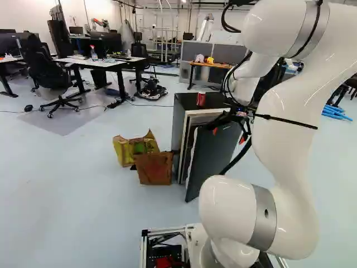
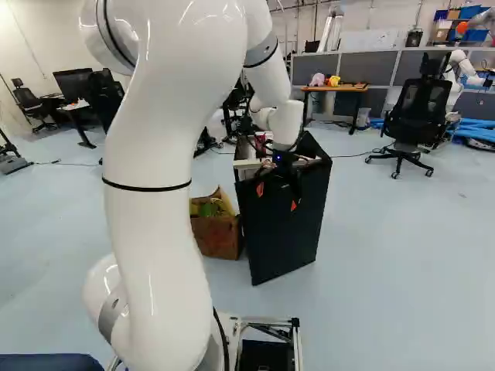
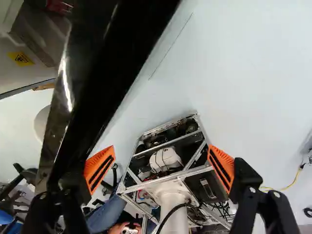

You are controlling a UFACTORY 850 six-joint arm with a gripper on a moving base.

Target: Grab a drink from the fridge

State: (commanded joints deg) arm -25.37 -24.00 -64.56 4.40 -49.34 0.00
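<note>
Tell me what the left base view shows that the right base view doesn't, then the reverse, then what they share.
Left base view only: a spray bottle on a white-topped desk, and a low wheeled machine on the floor.

Right base view only: blue bins in the far corner.

Both: the fridge with its dark door open, the pincer at that door, a brown box, and blue tubes.
</note>
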